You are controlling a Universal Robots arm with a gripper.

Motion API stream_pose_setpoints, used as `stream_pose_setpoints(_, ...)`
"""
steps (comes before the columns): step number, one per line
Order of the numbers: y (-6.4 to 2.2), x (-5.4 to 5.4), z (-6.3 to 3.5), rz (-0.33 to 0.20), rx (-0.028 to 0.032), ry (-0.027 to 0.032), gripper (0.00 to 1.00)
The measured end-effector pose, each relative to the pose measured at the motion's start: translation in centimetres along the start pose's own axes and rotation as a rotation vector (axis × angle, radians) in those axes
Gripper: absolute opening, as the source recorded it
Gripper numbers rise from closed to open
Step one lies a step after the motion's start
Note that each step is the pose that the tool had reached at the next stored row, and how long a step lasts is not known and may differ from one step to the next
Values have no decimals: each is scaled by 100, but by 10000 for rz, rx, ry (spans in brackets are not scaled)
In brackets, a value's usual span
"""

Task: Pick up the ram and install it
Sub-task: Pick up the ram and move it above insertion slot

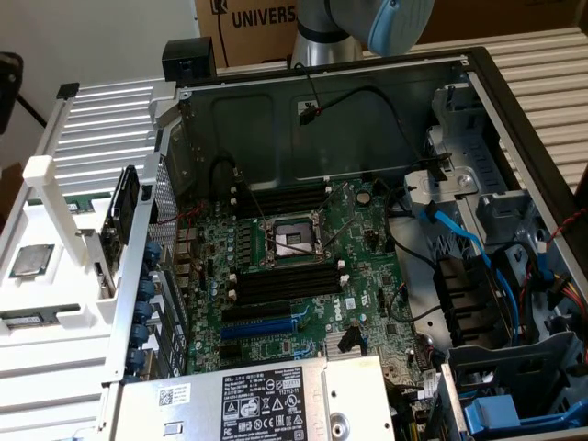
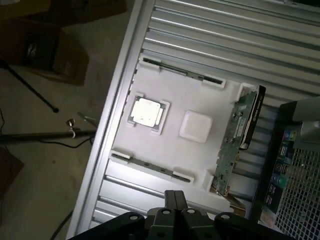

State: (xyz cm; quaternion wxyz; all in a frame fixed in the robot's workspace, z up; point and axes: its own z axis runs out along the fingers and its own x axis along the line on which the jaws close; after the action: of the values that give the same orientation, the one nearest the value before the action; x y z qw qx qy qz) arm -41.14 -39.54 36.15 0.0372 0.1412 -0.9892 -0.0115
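A white holder tray (image 2: pixel 175 145) lies on a ribbed metal surface, and my gripper (image 2: pixel 175 199) hangs above its near edge, fingers shut together with nothing between them. One ram stick (image 2: pixel 182 73) sits edge-up in clips along one side of the tray, and a second ram stick (image 2: pixel 150 167) lies along the opposite side, closer to my fingers. In the exterior view the tray (image 1: pixel 46 285) is at the left, with a ram stick (image 1: pixel 41 318) in it. The motherboard (image 1: pixel 367 266) lies in the open computer case, its long black memory slots (image 1: pixel 285 281) unfilled.
The tray also carries a silver processor (image 2: pixel 147 111), a white square block (image 2: pixel 196 125) and an upright green expansion card (image 2: pixel 235 140). The case's perforated wall (image 1: pixel 138 276) stands between tray and motherboard. Cables (image 1: pixel 459 234), a drive cage (image 1: pixel 478 184) and a power supply (image 1: pixel 266 400) crowd the case.
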Motion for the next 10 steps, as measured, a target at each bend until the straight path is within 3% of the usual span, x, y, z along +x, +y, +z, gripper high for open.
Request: stream_pose_setpoints(10,0,0,4,-1993,141,64,10)
